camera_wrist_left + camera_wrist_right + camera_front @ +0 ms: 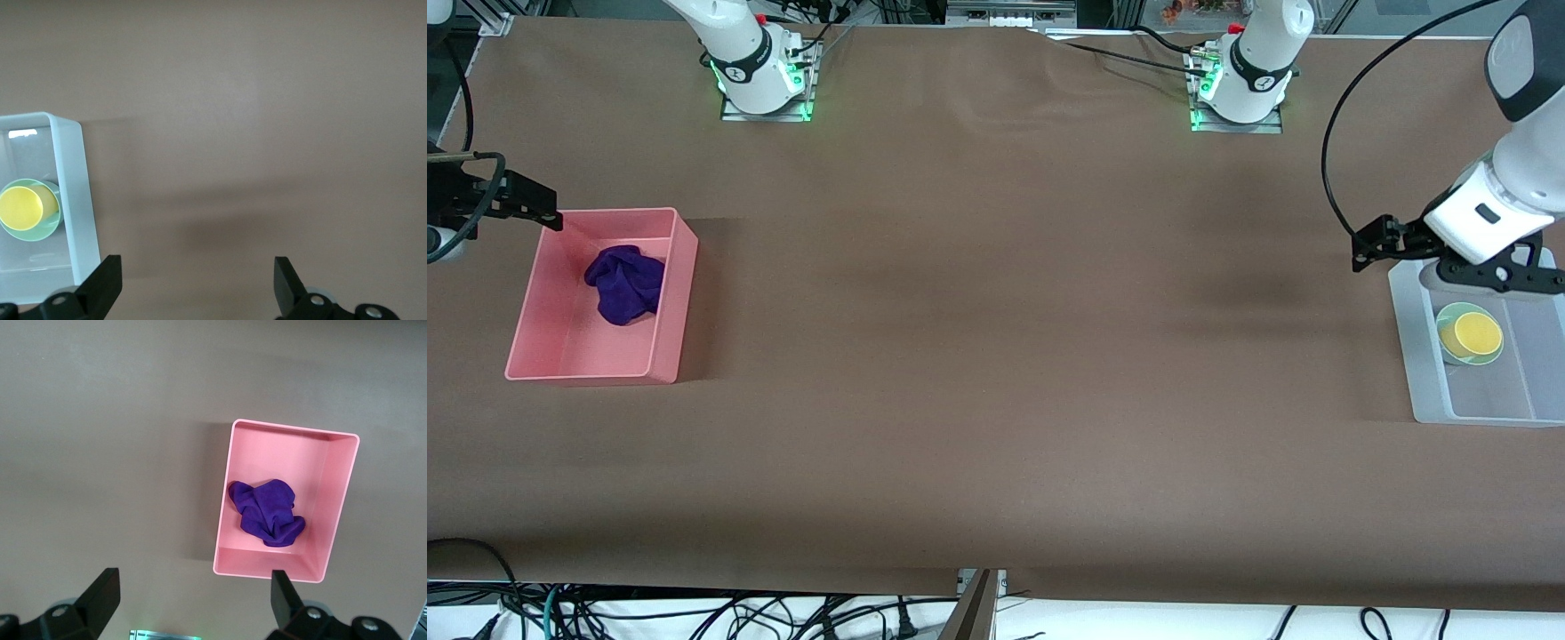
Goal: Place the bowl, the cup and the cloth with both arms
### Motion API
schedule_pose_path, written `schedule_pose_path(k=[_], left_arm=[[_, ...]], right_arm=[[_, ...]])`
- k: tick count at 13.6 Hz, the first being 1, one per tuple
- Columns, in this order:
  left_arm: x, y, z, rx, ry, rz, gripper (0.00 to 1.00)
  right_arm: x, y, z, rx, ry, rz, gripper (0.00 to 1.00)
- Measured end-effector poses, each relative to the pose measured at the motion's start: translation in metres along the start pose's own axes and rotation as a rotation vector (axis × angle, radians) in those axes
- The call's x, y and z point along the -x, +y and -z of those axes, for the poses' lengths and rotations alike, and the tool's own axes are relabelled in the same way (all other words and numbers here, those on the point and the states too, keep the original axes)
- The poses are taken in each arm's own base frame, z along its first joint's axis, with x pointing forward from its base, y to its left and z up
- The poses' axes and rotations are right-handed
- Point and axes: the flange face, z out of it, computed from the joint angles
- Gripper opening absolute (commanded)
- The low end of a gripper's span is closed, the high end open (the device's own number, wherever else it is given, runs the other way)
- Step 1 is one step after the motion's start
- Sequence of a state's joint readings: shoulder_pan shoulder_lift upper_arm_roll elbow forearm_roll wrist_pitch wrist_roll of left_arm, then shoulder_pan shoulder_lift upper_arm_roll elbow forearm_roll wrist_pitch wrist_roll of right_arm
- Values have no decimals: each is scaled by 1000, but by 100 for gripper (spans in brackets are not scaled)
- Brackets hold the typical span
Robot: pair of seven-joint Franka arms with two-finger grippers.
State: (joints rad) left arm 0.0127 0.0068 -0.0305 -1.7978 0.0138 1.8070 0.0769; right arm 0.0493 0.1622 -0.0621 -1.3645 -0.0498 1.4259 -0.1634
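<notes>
The purple cloth [624, 284] lies rumpled in a pink bin [676, 302] at the right arm's end of the table. It also shows in the right wrist view [267, 513], inside the pink bin [253, 565]. The yellow cup [1476, 336] stands inside the mint-green bowl [1456, 312], which sits in a translucent white bin [1414, 356] at the left arm's end. The left wrist view shows the cup [20, 207], the bowl [35, 235] and the bin [75, 200]. My left gripper [1400, 258] [197, 283] is open and empty, high over bare table beside the white bin. My right gripper [507, 209] [192, 597] is open and empty, high beside the pink bin.
A brown cover [996, 356] spans the whole table. The two arm bases [760, 76] [1240, 84] stand along the edge farthest from the front camera. Loose cables [694, 618] hang below the edge nearest to it.
</notes>
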Motion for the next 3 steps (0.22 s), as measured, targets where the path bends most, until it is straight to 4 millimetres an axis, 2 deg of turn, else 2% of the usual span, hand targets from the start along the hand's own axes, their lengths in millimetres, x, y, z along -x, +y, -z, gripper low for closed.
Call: schedule_pose_path(k=[3], left_arm=[[3, -2, -2, 2, 1, 8, 100]], right_arm=[[0, 2, 0, 0, 0, -4, 100]])
